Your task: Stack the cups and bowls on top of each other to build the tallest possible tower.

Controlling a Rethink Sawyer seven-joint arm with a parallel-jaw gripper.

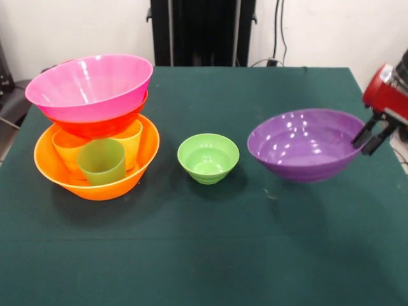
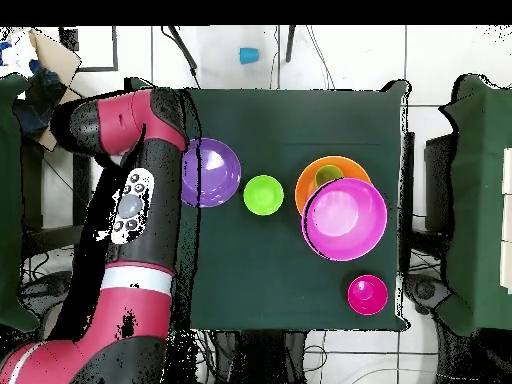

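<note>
Starting at the near edge of the front view, the green bench (image 1: 204,255) is bare cloth across its whole width, the widest open room on the surface. Beyond that strip three things are in a row, the right-hand one held in the air. At the picture's left is the tower (image 1: 95,121): a large orange bowl (image 1: 95,185) as base, holding a green cup (image 1: 102,162) with yellow-orange cups (image 1: 131,143) behind it, then a red-orange bowl (image 1: 95,125) and a large pink bowl (image 1: 89,86) resting tilted on top. In the middle sits the small light green bowl (image 1: 208,157), apart from both neighbours with clear cloth on each side. To the picture's right is the purple bowl (image 1: 306,144), its rim close to the bench's side edge. The claw (image 1: 375,136) is clamped on that rim, one finger inside and one outside. Overhead, a small crimson bowl (image 2: 367,294) sits alone near a bench corner, and a blue cup (image 2: 248,55) lies off the bench on the floor.
</note>
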